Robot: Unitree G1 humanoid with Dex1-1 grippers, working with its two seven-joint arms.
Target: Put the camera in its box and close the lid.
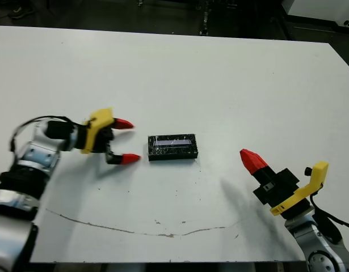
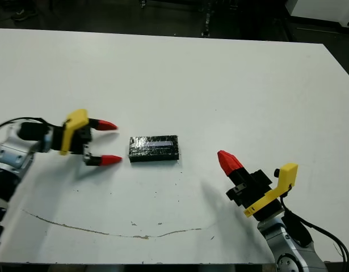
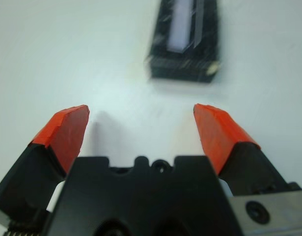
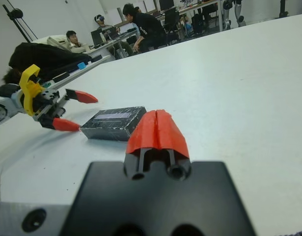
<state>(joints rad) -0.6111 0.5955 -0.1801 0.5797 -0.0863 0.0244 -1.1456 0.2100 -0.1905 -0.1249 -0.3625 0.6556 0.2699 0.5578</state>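
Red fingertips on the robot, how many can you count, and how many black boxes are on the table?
Red fingertips on the left gripper: 2, spread apart
Red fingertips on the right gripper: 2, pressed together
Black boxes with the lid on, lying on the white table: 1
Total: 5

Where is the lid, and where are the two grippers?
lid [image 1: 172, 146]: left eye view, middle of its glossy top.
left gripper [image 1: 127, 141]: left eye view, gap between its open red tips.
right gripper [image 2: 229, 162]: right eye view, its closed red tips.
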